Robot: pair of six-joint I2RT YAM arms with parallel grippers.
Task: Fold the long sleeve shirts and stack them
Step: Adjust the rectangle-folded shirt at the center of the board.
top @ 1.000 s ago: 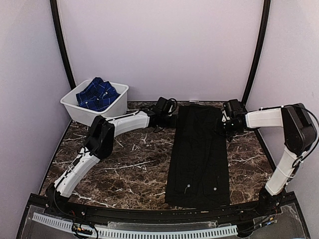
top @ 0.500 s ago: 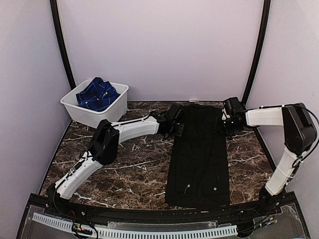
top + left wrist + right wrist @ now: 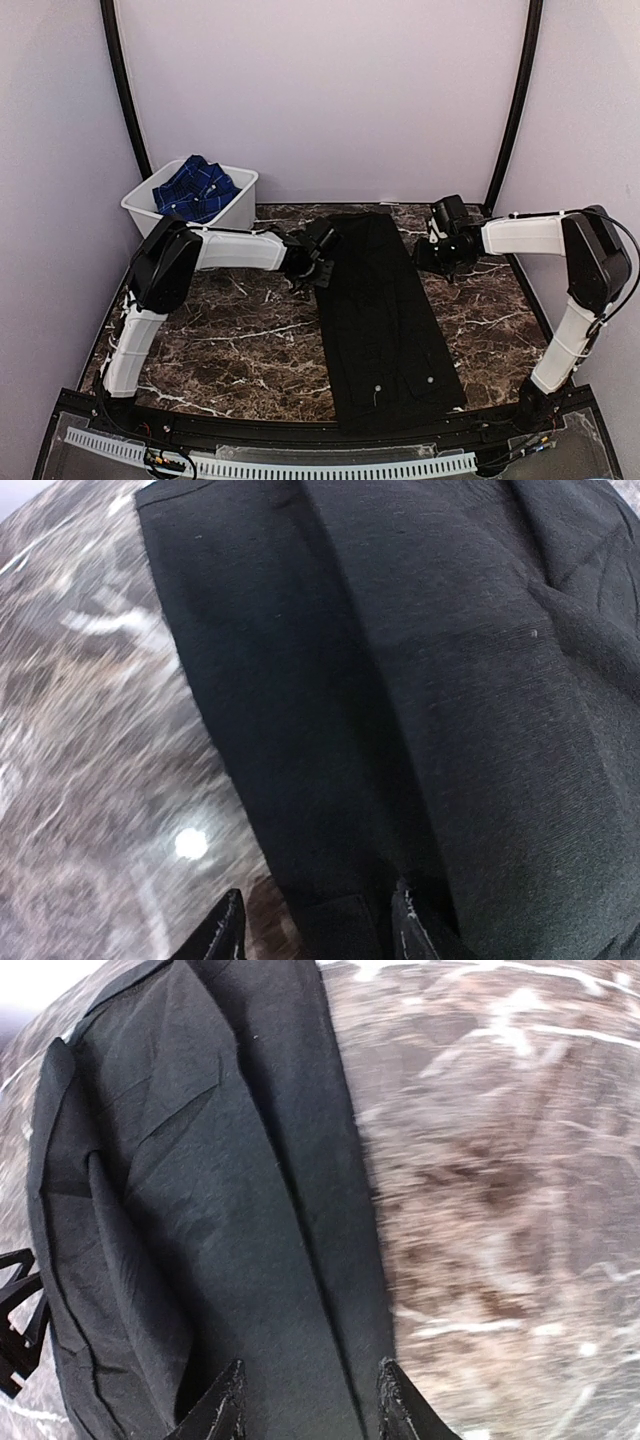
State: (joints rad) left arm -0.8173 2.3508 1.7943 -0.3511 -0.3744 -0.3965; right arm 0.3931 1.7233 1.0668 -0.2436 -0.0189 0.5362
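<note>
The black shirt [image 3: 385, 320] is lying on the tabletop [image 3: 250, 340] as a long narrow strip, running askew from the far side to the near edge. The left fingers [image 3: 322, 265] and right fingers [image 3: 428, 253] are sitting at its two far corners, each pair part open at the cloth's edge. Neither seems to be gripping it, though the marble is smearing in the wrist views while the cloth is showing sharp. The crosswise fold has yet to start, and it is calling for both corners to rise together and travel evenly toward the near hem. The frames are showing the fingertips, but contact is going unseen. The blue checked shirt [image 3: 193, 187] is waiting crumpled, mostly hidden, in the white tub [image 3: 240, 205].
</note>
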